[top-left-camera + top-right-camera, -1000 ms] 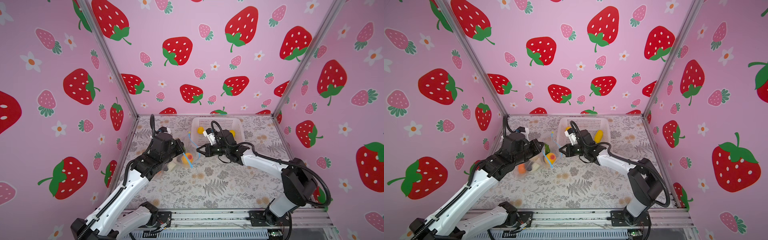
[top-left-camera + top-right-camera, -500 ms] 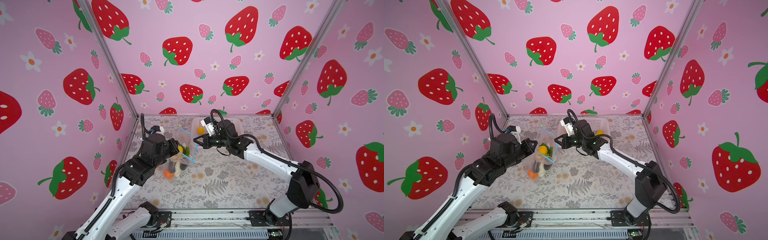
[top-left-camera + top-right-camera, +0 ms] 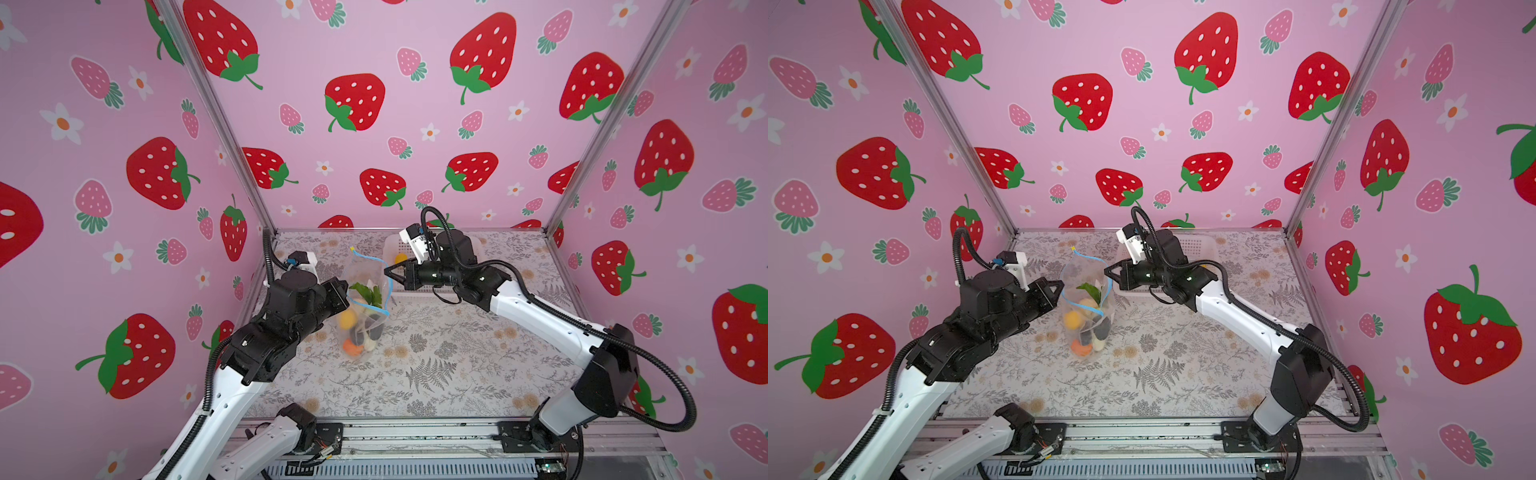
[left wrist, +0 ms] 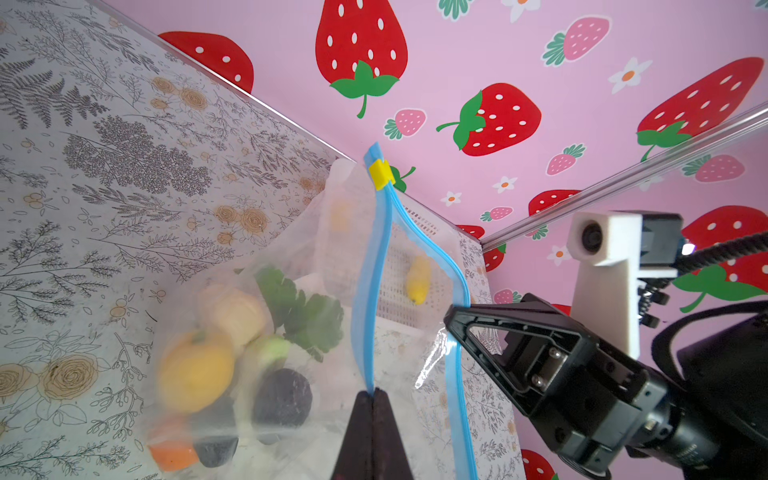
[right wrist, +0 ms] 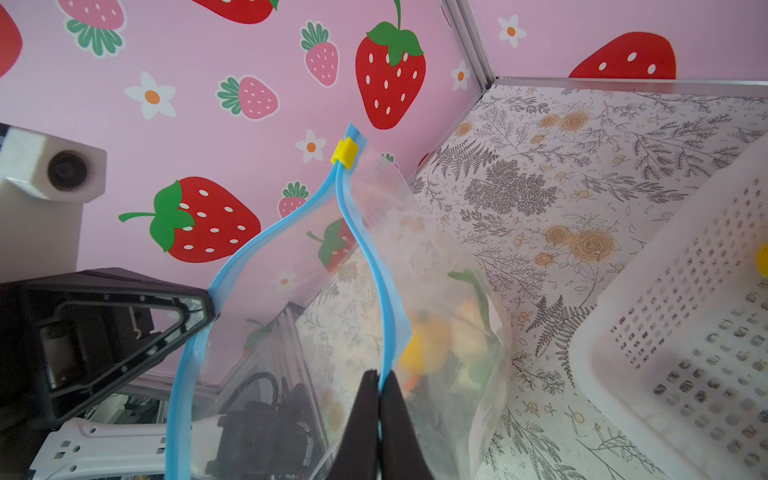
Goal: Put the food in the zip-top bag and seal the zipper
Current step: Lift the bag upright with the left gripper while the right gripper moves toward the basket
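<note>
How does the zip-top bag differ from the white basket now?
The zip-top bag is clear; the white basket is opaque and perforated. The left claw and right claw, both shut on the zipper, hold the bag up; the basket stands on the table. The bag holds several food pieces; the basket shows two yellow pieces. Both are open-topped.

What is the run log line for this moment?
left gripper: shut on zipper | right gripper: shut on zipper | zip-top bag: upright, mouth open | food: in bag
</note>
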`<act>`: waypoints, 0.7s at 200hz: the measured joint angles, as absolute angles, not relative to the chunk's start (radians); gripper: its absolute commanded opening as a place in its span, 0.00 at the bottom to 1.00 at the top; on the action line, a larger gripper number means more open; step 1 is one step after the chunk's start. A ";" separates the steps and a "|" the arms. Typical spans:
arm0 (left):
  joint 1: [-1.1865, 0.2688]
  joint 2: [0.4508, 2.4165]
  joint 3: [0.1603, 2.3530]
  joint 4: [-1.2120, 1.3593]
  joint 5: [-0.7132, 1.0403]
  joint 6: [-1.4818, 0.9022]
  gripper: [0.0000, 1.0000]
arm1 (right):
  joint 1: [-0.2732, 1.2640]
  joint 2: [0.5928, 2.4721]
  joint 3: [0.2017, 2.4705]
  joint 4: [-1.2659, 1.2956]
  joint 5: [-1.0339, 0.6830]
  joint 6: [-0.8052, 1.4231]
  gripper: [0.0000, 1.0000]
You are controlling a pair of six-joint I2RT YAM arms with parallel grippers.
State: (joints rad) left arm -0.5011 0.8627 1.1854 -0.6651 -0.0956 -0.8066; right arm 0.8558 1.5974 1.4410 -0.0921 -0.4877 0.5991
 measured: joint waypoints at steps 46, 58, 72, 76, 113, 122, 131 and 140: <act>-0.501 0.886 1.224 -0.709 -0.078 -0.805 0.00 | 0.858 1.593 1.459 -0.129 -0.469 0.601 0.06; -0.501 0.889 1.226 -0.717 -0.075 -0.803 0.00 | 0.859 1.590 1.459 -0.137 -0.465 0.602 0.07; -0.500 0.891 1.232 -0.726 -0.071 -0.796 0.00 | 0.861 1.585 1.459 -0.144 -0.461 0.604 0.07; -0.500 0.891 1.234 -0.730 -0.070 -0.791 0.00 | 0.862 1.584 1.459 -0.146 -0.460 0.604 0.07; -0.500 0.898 1.261 -0.778 -0.068 -0.774 0.00 | 0.874 1.573 1.459 -0.152 -0.448 0.606 0.09; -0.499 0.901 1.266 -0.785 -0.067 -0.770 0.00 | 0.876 1.567 1.458 -0.152 -0.444 0.607 0.10; -0.499 0.904 1.269 -0.791 -0.067 -0.765 0.00 | 0.878 1.559 1.457 -0.153 -0.440 0.608 0.10; -0.498 0.906 1.272 -0.793 -0.067 -0.762 0.00 | 0.878 1.551 1.457 -0.154 -0.435 0.608 0.10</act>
